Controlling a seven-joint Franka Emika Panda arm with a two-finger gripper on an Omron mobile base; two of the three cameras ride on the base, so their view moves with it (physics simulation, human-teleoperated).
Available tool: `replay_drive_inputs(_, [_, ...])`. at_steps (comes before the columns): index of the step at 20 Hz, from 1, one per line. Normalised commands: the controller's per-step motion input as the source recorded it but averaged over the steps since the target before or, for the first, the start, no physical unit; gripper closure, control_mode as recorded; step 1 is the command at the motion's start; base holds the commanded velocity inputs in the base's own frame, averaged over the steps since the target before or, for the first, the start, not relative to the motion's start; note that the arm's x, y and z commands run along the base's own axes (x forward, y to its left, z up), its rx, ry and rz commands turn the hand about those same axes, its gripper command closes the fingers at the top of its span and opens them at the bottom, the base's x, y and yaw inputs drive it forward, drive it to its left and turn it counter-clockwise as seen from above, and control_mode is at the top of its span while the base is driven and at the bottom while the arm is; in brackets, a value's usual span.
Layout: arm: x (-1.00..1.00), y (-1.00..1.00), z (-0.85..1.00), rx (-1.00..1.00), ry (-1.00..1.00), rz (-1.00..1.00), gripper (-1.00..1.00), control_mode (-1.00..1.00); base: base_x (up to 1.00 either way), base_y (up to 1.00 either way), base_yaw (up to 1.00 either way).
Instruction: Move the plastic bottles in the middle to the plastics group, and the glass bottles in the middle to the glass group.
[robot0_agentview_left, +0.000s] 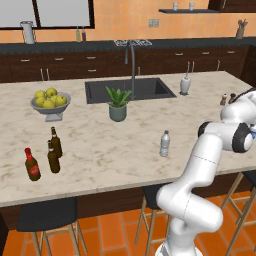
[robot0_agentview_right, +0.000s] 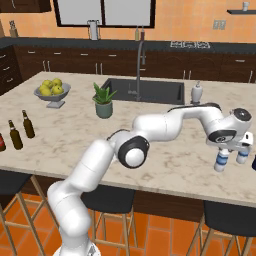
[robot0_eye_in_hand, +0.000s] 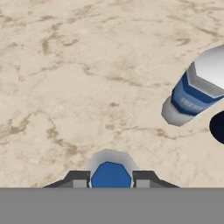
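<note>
the gripper (robot0_eye_in_hand: 111, 180) is clamped on the blue-labelled plastic bottle (robot0_agentview_right: 221, 161) at the plastics group (robot0_agentview_right: 242, 156), at the tabletop's (robot0_agentview_right: 165, 150) 3 o'clock end, so the next move likely calls for setting it upright and letting go; no label writing is readable.

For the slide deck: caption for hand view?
Gripper shut on blue-labelled plastic bottle above marble counter, beside another bottle.

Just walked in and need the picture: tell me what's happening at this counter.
The robot's gripper has its jaws shut on a blue-labelled plastic bottle, right beside another one at the counter's right end. One plain plastic bottle waits mid-counter. Three dark glass bottles stand grouped at the left end.
</note>
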Motion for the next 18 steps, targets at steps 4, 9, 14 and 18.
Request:
replay_drive_inputs(4, [0.02,0.00,-0.31,0.00,0.00,0.00,1.00,-1.00,0.00,0.00,0.00])
replay_drive_inputs(9, [0.03,0.00,-0.10,0.00,0.00,0.00,1.00,-1.00,0.00,0.00,0.00])
replay_drive_inputs(14, [0.00,0.05,0.00,0.00,0.00,0.00,-1.00,-1.00,0.00,0.00,0.00])
replay_drive_inputs(18, [0.00,0.06,0.00,0.00,0.00,0.00,-1.00,-1.00,0.00,0.00,0.00])
